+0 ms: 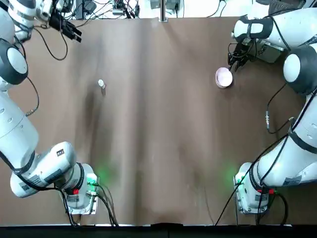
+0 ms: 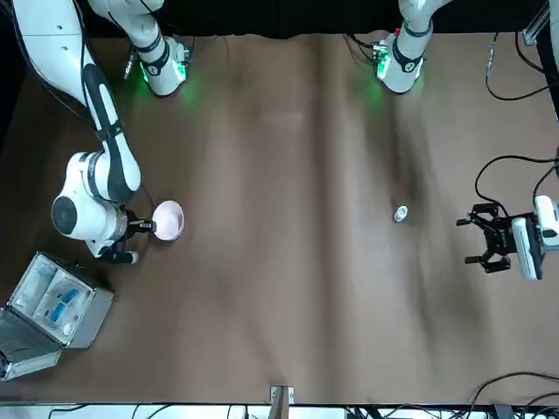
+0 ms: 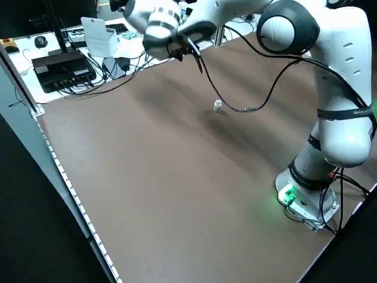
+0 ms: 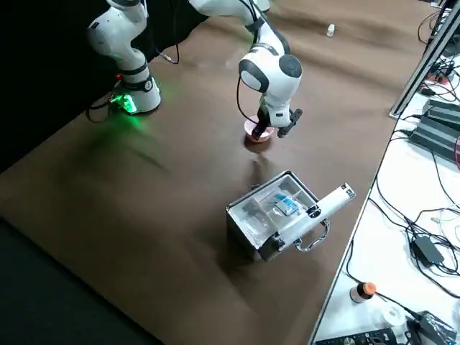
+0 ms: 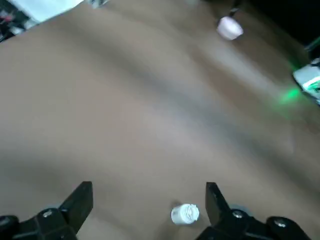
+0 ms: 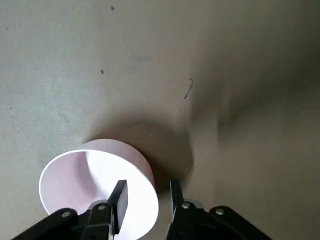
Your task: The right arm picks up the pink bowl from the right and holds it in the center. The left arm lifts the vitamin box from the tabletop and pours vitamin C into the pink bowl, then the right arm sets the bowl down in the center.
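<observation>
The pink bowl sits on the tabletop at the far right, and also shows as the bowl in the front view. My right gripper is down at it. In the right wrist view its fingers straddle the near rim of the bowl, one inside and one outside, narrowly open with a sliver of shadow beside the outer finger. The vitamin box stands upright left of centre. My left gripper hangs open at the far left corner, well above the box.
An open grey hinged case with blue-white contents stands on the table just right of the right arm, seen also as the case. Both arm bases sit at the near edge. Cables and electronics lie past the far edge.
</observation>
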`<control>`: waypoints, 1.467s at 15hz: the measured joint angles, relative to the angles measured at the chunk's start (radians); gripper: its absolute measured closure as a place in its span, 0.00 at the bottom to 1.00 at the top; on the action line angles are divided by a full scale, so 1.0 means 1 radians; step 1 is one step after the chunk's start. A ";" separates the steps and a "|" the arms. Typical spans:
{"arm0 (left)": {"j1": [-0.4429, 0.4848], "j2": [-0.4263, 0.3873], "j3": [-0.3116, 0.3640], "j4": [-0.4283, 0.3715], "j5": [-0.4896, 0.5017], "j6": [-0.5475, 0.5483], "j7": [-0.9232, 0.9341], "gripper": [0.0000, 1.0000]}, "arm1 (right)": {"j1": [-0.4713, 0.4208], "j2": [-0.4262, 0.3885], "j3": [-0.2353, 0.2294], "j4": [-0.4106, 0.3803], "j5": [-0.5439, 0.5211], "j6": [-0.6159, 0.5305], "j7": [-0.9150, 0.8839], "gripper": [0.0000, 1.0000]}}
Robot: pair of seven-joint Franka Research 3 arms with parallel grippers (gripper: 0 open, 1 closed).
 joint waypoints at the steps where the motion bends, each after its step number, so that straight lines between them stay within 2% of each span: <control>1: 0.015 0.005 0.000 -0.034 -0.039 0.000 0.084 0.01 | 0.000 0.004 0.000 0.000 0.000 0.000 0.000 0.58; 4: 0.067 0.015 0.000 -0.133 -0.113 -0.037 0.297 0.01 | 0.001 0.014 0.000 -0.001 0.000 0.000 0.003 0.62; 8: 0.136 0.050 0.000 -0.199 -0.123 -0.136 0.475 0.01 | 0.000 0.024 -0.003 -0.001 0.000 0.000 0.003 0.63; 12: 0.173 0.137 0.001 -0.209 -0.122 -0.177 0.647 0.01 | 0.000 0.032 -0.003 -0.002 0.000 -0.007 0.003 0.65; 14: 0.174 0.190 0.000 -0.209 -0.122 -0.177 0.689 0.01 | 0.004 0.042 -0.001 -0.003 0.000 -0.009 0.003 0.71; 18: 0.166 0.220 -0.006 -0.209 -0.122 -0.172 0.717 0.02 | 0.005 0.054 -0.001 -0.003 0.000 -0.009 0.003 0.75; 20: 0.160 0.237 -0.008 -0.209 -0.122 -0.171 0.791 0.01 | 0.010 0.056 0.000 -0.003 0.001 -0.009 0.004 0.78; 22: 0.151 0.263 -0.008 -0.210 -0.122 -0.171 0.872 0.01 | 0.017 0.056 0.000 -0.003 0.001 -0.010 0.006 0.88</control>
